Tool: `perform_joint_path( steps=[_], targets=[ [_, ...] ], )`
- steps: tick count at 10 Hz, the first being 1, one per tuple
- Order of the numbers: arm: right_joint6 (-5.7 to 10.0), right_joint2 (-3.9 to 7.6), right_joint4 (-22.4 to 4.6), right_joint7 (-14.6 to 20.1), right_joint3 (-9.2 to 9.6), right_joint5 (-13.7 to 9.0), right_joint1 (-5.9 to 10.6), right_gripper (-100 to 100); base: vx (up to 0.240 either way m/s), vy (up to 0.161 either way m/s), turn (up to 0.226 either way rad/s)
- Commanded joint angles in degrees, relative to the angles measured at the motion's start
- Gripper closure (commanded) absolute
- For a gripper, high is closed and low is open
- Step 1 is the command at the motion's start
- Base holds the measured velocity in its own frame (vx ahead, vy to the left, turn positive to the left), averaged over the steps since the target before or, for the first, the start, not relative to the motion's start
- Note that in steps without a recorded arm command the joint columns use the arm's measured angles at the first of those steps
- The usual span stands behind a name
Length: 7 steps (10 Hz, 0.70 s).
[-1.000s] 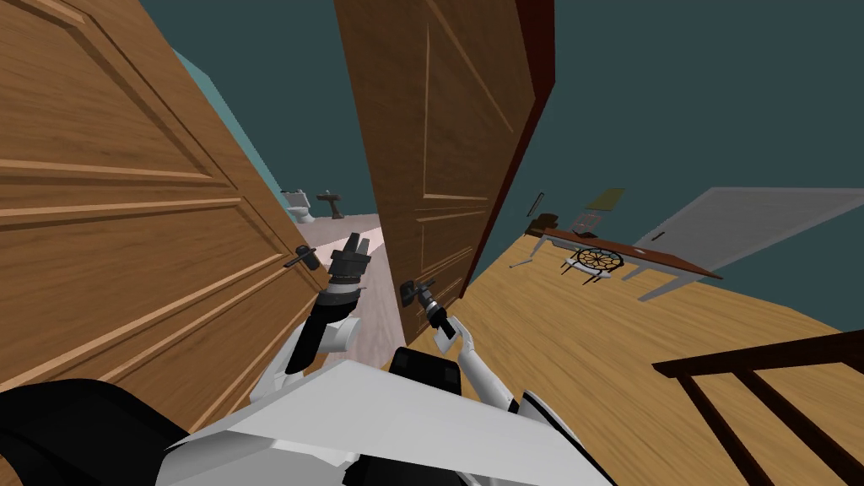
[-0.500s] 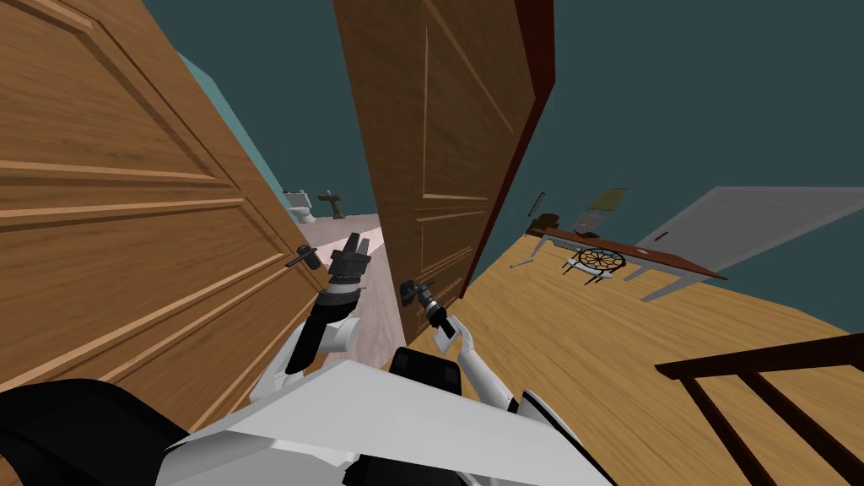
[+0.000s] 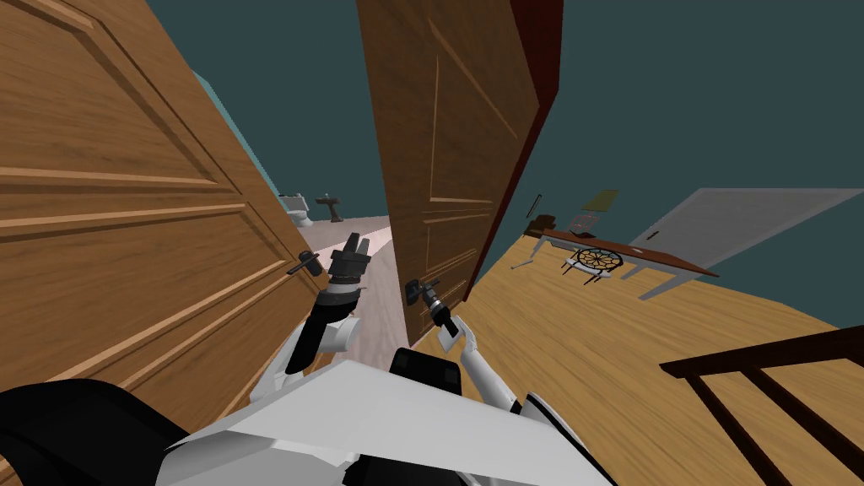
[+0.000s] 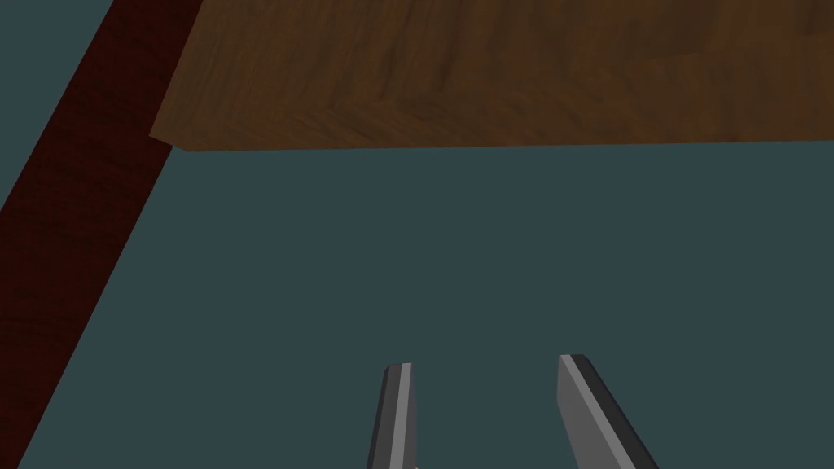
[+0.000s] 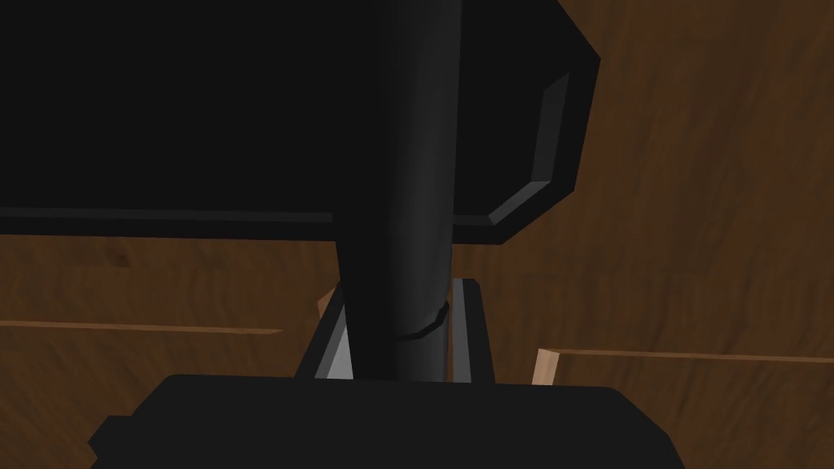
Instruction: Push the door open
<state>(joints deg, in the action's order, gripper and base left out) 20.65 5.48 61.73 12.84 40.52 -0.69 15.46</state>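
Observation:
A brown wooden door (image 3: 456, 126) stands partly open on a dark red frame (image 3: 527, 126). Low on its near edge is a dark lever handle (image 3: 415, 290). My right gripper (image 3: 426, 297) is at that handle. In the right wrist view the right gripper (image 5: 403, 342) is shut on the handle's black bar (image 5: 403, 203), its fingers (image 5: 466, 326) pressing both sides, with the door panel (image 5: 692, 244) close behind. My left gripper (image 3: 358, 245) is raised in the gap between the two doors. In the left wrist view it (image 4: 485, 362) is open and holds nothing.
A second wooden door (image 3: 126, 211) with its own handle (image 3: 302, 263) stands close on my left. Through the gap are a toilet (image 3: 295, 207) and a pedestal sink (image 3: 329, 202). A table (image 3: 629, 253), a grey door (image 3: 734, 219) and a dark railing (image 3: 759, 388) are on the right.
The door has swung further away from me, widening the gap to the room beyond. My right gripper has followed the handle slightly. My left arm has stayed in place.

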Motion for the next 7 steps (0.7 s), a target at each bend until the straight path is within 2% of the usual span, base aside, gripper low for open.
perform_joint_path(
  steps=[1,5,7],
  targets=[
    [0.9,-0.35,-1.39,-0.42,-1.6,-0.11,1.25,100,0.072,0.17,-0.024],
    [0.77,-0.57,-2.83,-1.7,-4.94,-0.14,1.7,100,0.068,0.159,-0.037],
    [0.72,-0.73,-3.36,-2.16,-6.17,-0.15,1.86,100,0.057,0.099,-0.026]
  ],
)
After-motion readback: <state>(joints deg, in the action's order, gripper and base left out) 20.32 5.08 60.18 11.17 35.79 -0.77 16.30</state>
